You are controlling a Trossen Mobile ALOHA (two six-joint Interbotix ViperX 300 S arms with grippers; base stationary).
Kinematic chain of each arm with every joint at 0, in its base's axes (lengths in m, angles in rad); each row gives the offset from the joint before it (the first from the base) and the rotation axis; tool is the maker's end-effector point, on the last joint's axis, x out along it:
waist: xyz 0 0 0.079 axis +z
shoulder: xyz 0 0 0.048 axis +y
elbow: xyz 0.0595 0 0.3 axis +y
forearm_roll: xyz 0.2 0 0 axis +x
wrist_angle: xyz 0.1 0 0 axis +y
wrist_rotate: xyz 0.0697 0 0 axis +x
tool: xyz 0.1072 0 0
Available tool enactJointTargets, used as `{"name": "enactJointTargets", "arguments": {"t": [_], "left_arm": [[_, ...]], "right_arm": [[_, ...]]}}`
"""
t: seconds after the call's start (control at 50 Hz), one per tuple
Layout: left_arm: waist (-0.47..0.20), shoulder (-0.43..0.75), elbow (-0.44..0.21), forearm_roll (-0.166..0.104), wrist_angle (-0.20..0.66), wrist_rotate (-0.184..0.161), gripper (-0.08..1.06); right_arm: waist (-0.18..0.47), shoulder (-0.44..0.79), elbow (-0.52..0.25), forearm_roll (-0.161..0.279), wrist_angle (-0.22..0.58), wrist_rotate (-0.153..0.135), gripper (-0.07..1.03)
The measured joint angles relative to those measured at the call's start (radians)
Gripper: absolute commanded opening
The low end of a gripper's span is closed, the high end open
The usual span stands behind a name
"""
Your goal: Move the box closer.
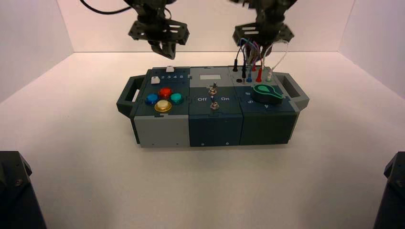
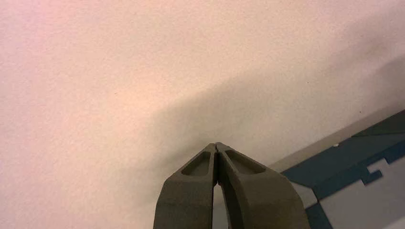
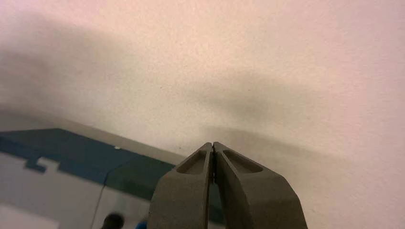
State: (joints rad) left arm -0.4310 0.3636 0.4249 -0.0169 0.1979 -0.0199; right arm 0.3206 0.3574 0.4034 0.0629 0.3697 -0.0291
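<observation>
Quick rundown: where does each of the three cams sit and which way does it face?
High view: above and behind the arms, looking down at the box; left gripper and right gripper hang beyond its far edge.
Left wrist view: on the left arm, facing the white floor past its shut fingertips; a box corner shows.
Right wrist view: on the right arm, same, shut fingertips over the box's far edge.
Shared: all three show the box.

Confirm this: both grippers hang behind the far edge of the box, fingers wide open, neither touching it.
Not quite. Both wrist views show the fingers shut, tips pressed together, on the left gripper and the right gripper. The rest holds: in the high view both hang behind the far edge of the box, neither touching it.
</observation>
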Motion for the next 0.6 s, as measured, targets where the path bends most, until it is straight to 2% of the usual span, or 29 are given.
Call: {"name": "enactJointTargets", "arguments": {"t": [0.26,0.6], "left_arm": [[-0.011,0.038,-0.006,0.0,0.015,-0.002,-0.03],[-0.025,0.023,0.035,-0.002,0.041,0.0,-0.03]], "right_arm": [[0.003,0.04,-0.014,0.008,0.002,-0.002,-0.02],[0.009,0.035,-0.003,0.012,0.017,-0.003,-0.02]]}}
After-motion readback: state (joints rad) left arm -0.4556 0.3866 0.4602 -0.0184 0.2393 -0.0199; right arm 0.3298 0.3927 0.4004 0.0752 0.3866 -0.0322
